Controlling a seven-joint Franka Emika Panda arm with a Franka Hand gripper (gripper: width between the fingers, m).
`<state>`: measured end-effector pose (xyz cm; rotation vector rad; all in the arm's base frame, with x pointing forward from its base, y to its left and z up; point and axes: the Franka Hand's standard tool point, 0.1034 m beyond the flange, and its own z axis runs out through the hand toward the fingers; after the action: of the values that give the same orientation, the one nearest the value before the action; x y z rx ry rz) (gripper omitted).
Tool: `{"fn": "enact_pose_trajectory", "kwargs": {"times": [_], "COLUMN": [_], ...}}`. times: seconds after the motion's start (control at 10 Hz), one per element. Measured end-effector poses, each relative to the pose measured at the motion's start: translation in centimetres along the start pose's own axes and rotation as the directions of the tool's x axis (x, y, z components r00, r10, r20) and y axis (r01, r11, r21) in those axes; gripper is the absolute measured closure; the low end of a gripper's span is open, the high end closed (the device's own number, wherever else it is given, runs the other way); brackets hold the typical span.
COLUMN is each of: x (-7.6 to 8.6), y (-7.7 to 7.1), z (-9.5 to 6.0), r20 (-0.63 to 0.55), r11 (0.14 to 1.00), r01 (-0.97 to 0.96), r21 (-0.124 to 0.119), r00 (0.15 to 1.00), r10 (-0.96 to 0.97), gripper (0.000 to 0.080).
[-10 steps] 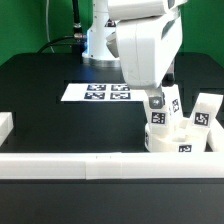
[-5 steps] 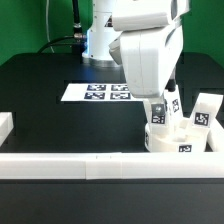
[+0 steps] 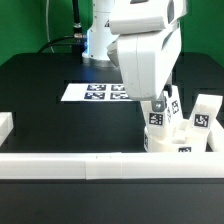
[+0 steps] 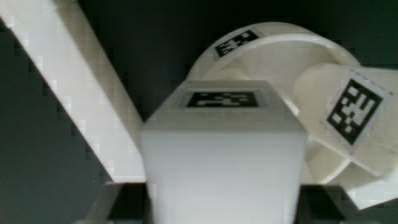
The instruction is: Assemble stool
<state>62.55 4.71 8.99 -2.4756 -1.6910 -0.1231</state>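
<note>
One round white seat point(image 3: 172, 141) of the stool is lying flat on the black worktop point(image 3: 50, 110), close against the long white border rail point(image 3: 100, 165) that is running along the near edge, toward the exterior view's right. Standing upright on top of the seat is a short blocky leg point(image 3: 156, 118) bearing a black-and-white square tag, and a second tagged leg point(image 3: 173, 105) is rising just behind it, partly hidden by the arm. A third leg point(image 3: 205, 116) is standing on the seat, further to the exterior view's right, tilted slightly. In the wrist view the nearest leg point(image 4: 222, 140) is filling the middle of the picture with its tag facing the camera, the curved seat point(image 4: 294, 60) is showing behind it, another tagged leg point(image 4: 356, 105) is sitting beside it, and a white rail point(image 4: 71, 80) is crossing the dark surface at a slant. The hand point(image 3: 157, 103) is reaching down over the front leg, and its dark fingers point(image 4: 125, 205) are pressing in on either side of that leg, so it is closed on the leg. Farther back on the worktop the marker board point(image 3: 95, 92) is lying flat, well apart from the seat. A short white rail piece point(image 3: 5, 125) is sitting at the exterior view's left edge.
</note>
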Motion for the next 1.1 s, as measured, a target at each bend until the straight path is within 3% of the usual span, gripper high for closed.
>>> {"fn": "enact_pose_trajectory", "kwargs": {"times": [0.3,0.4,0.5,0.6,1.1], "x": [0.0,0.1,0.5,0.8,1.4], "y": [0.0,-0.1,-0.2,-0.5,-0.1], "z": [0.0,0.0,0.0,0.0,-0.1], "r20": [0.000,-0.007,-0.029,-0.082,-0.187], "r11": [1.000,0.990,0.958,0.890,0.552], "r01": [-0.015,-0.140,-0.286,-0.452,-0.834], "r21": [0.000,-0.002,-0.018,-0.060,-0.026], "r00": [1.000,0.990,0.958,0.891,0.546], "r10": [0.015,0.140,0.286,0.447,0.816], "gripper": [0.0459,0.0459,0.0459,0.0459,0.0459]}}
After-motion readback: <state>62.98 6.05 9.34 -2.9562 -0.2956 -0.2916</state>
